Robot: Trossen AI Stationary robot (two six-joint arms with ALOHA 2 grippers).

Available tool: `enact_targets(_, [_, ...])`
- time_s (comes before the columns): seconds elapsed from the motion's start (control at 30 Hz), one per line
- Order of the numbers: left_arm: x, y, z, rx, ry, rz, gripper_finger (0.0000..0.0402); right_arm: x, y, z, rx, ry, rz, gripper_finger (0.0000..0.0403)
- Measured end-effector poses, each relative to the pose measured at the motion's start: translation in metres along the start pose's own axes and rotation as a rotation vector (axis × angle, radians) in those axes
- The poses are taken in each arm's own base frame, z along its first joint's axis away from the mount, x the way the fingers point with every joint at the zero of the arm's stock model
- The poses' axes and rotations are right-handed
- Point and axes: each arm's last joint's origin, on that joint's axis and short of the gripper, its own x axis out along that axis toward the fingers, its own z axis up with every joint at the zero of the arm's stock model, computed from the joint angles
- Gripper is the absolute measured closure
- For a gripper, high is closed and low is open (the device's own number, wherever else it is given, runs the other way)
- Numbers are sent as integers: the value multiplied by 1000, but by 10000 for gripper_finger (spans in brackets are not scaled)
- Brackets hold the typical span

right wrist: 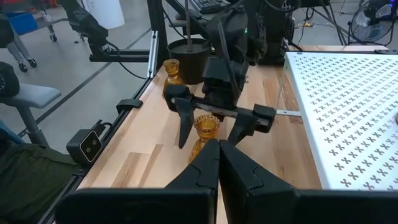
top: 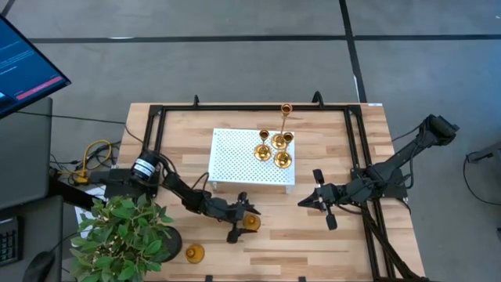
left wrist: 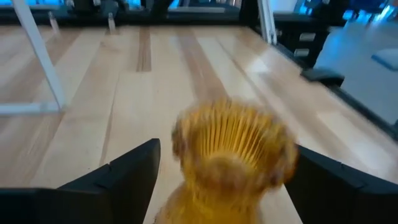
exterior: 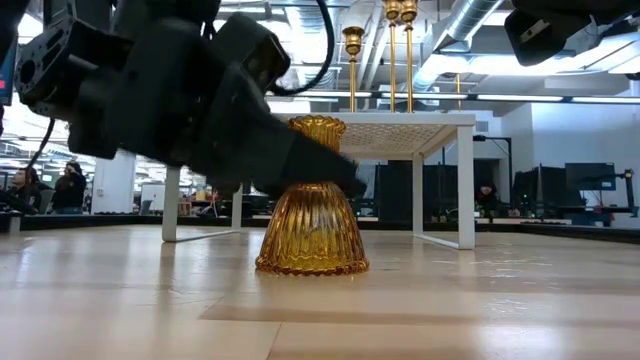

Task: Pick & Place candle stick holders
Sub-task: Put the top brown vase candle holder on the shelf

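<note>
Standing on the tray [top: 235,157]: three candle stick holders [top: 274,147]; two on the table [top: 329,243].

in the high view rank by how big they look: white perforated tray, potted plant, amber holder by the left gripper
1. Potted plant.
2. White perforated tray.
3. Amber holder, far smaller, between the left gripper's open jaws.

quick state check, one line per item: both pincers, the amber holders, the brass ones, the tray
Left pincer: open, fingers either side of an amber holder.
That amber holder: upright on the table, not lifted.
Second amber holder: upright by the plant.
Right pincer: shut, empty, waiting.
Brass candle holders: three, upright on the tray.
White tray: raised on legs.
</note>
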Motion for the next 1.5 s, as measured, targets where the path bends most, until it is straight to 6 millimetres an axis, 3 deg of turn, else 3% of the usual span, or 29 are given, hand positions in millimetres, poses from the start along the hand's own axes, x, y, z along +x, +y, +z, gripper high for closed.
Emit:
enact_targets(0.33, [1, 6, 1, -29, -5, 17, 121, 0, 0, 0, 0, 0, 0, 403])
enact_targets(0.87, [1, 9, 1, -62, -6, 27, 225, 0, 0, 0, 0, 0, 0, 403])
enact_targets(1.2, [1, 9, 2, -62, -14, 27, 259, 0, 0, 0, 0, 0, 0, 403])
enact_targets(1.5, [-3, 7, 8, -88, -8, 16, 264, 0, 0, 0, 0, 1, 0, 403])
